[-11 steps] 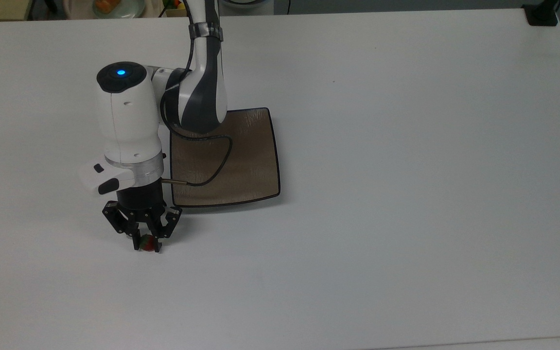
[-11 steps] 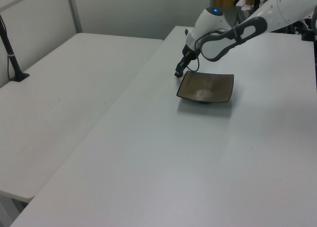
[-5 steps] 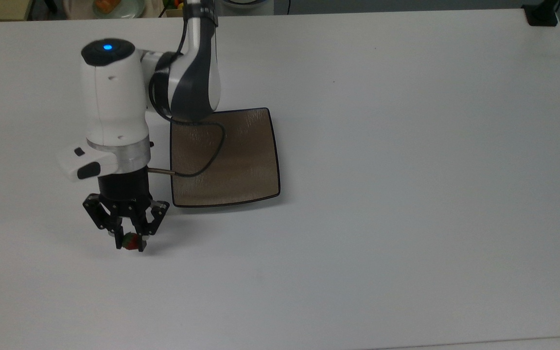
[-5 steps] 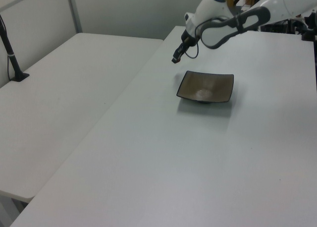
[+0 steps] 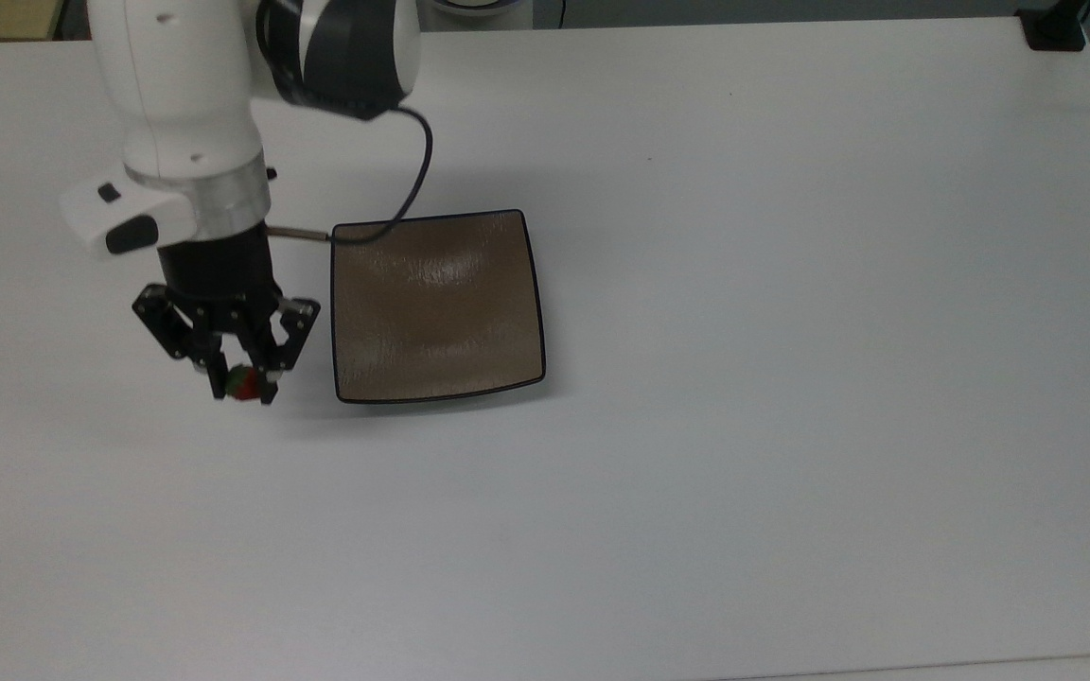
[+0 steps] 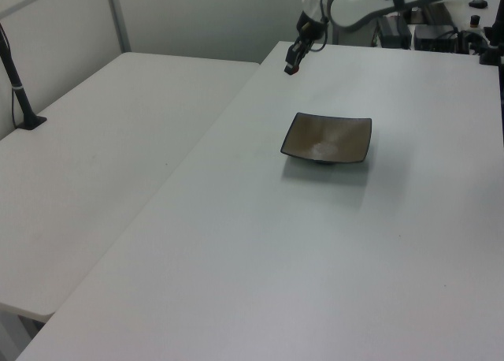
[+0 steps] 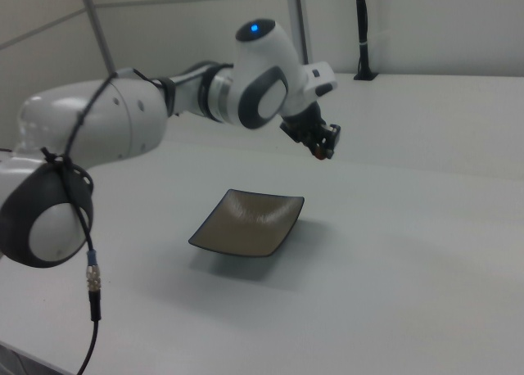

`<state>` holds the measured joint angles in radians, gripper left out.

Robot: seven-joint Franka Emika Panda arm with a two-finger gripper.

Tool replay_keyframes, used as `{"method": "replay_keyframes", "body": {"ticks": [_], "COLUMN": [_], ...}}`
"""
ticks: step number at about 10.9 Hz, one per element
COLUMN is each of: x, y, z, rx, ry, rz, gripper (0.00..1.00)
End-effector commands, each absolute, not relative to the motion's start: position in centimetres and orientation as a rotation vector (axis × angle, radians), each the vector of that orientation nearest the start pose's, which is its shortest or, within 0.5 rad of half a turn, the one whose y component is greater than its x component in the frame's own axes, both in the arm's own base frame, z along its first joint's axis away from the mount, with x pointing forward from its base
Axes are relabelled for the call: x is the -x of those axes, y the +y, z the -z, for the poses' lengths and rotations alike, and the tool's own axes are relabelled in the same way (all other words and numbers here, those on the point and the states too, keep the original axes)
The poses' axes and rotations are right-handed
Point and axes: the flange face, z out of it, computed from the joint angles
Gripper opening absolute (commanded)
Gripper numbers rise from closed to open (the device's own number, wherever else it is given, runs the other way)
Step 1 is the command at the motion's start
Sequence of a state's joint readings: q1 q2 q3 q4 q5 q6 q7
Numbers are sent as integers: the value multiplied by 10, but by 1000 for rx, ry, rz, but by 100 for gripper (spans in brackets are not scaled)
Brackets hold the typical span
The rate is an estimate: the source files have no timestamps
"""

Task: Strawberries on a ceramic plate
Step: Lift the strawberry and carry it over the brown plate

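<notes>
Top view: gripper (image 5: 242, 386) fingers clamped on strawberry (image 5: 241, 381), raised above worktop (image 5: 791, 284); plate (image 5: 438, 305) just beside, on the top view's right. No legible writing.

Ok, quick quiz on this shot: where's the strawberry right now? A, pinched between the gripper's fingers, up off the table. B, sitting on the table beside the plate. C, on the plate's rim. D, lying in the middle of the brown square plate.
A: the strawberry sits between the tips of the gripper, which the right view shows lifted clear of the table, while the ceramic plate holds nothing.
</notes>
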<state>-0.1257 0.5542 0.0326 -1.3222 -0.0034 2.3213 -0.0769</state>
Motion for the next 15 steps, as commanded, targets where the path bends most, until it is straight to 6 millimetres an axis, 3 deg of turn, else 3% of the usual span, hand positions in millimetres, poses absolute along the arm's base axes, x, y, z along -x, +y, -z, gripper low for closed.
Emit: {"method": "replay_keyframes", "body": {"ticks": [1,3,6,8,11,12,15], "x": [-716,-695,-673,-658,-634,-630,-625], "y": [-58,-48,-24,2,9,24,31], "z": [-504,-516,-512,-506,-482,-465,-436], "rx": [3109,3124,3112,3109,3108,3105,3109], "ry": [-37,-157,-353,-438,-458,-495,-517], "rz": [507,371,132,42,24,31,149], "gripper": [11,10,7,5,5,5,6]}}
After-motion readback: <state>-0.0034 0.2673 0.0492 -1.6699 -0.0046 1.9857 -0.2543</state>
